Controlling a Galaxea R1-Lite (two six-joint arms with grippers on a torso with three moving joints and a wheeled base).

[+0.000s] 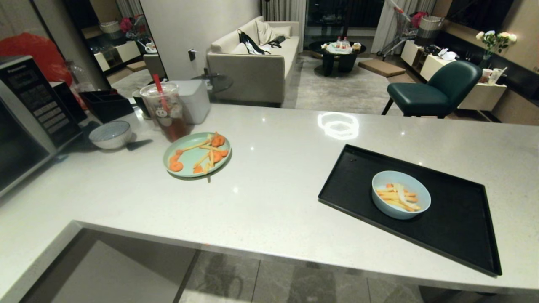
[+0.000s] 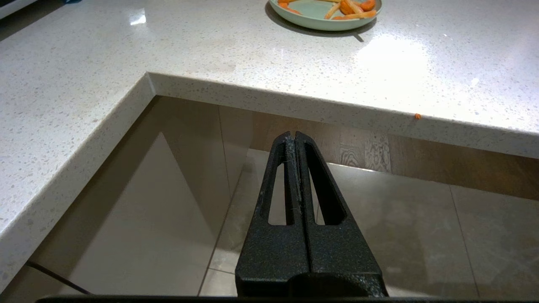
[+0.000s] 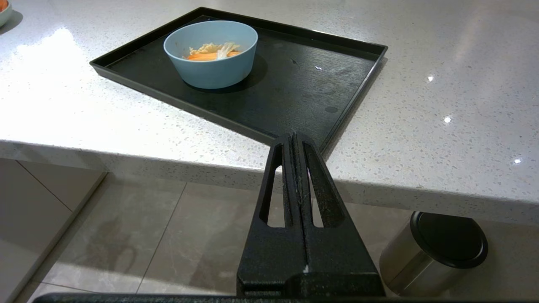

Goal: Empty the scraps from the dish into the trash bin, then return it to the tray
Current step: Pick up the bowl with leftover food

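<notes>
The dish (image 1: 401, 194), a small light-blue bowl (image 3: 210, 54), stands on the left part of the black tray (image 1: 463, 219) at the counter's right. Pale sticks and orange pieces, the scraps (image 1: 398, 197), lie inside it (image 3: 210, 51). Low in front of the counter edge, short of the tray's (image 3: 303, 92) near corner, my right gripper (image 3: 294, 135) hangs shut and empty. My left gripper (image 2: 294, 134) is shut too, parked below the counter's inner corner. Neither arm shows in the head view. The trash bin is in view under the counter edge.
A pale-green plate (image 1: 197, 155) with carrot and fries sits mid-counter. A white patterned bowl (image 1: 110, 134), a drink cup (image 1: 166, 111) and a microwave (image 1: 25, 122) stand at the left. A black-lidded steel bin (image 3: 433, 252) stands on the floor under the counter edge.
</notes>
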